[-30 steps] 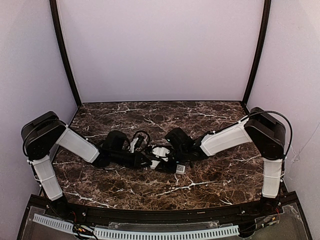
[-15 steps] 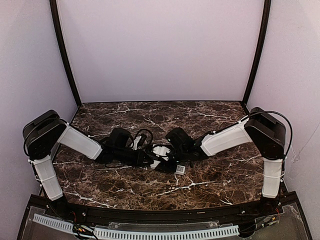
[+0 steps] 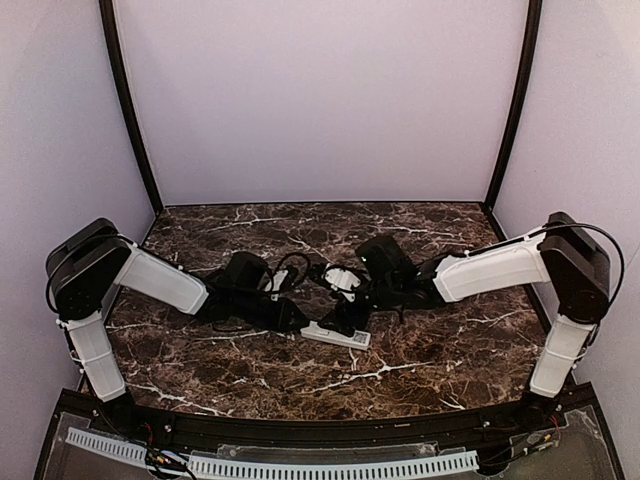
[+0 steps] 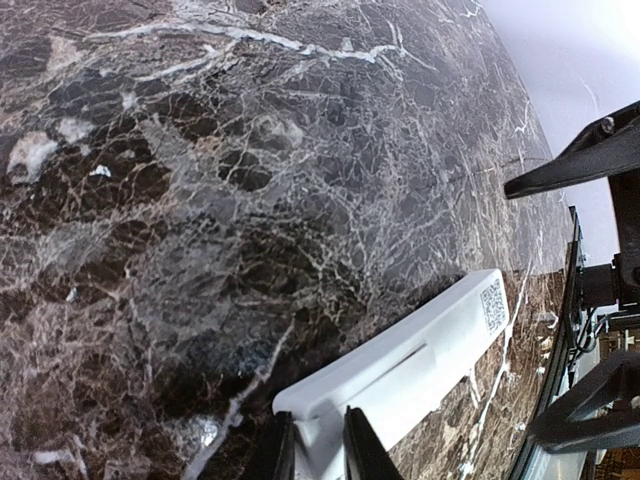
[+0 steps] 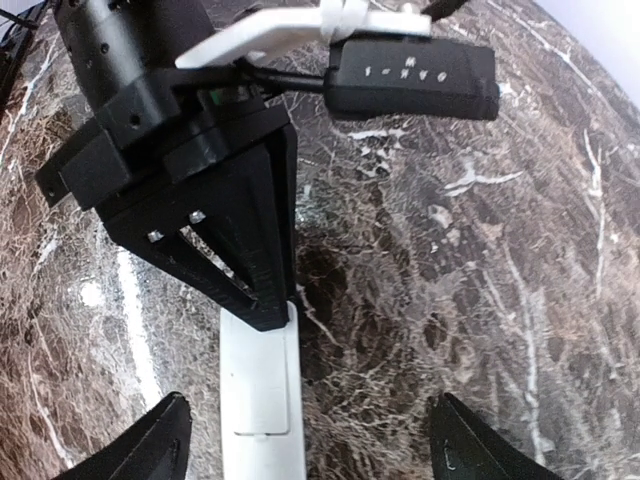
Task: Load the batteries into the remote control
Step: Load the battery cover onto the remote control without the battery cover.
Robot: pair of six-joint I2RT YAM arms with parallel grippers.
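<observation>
The remote control [image 3: 336,335] is seen lying flat on the dark marble table [image 3: 430,360], just toward 6 o'clock of the table's middle in the top view. Its long axis is laid roughly from 9 to 3 o'clock, with the 3 o'clock end a little nearer the arm bases. A small square code sticker [image 4: 493,304] is carried on its upward face near the far end, and a shallow rectangular recess is seen along the middle of that face.

The 9 o'clock end of the remote is clamped by the left gripper [image 4: 318,452]; in the left wrist view both black fingers [image 4: 281,452] are pressed against the white end from either side.

The right gripper [image 5: 310,450] is held at about 12 o'clock of the remote in the top view. It is spread wide, with nothing between its jaws being gripped. In the right wrist view the remote is framed between the two fingertips, well apart from each.
</observation>
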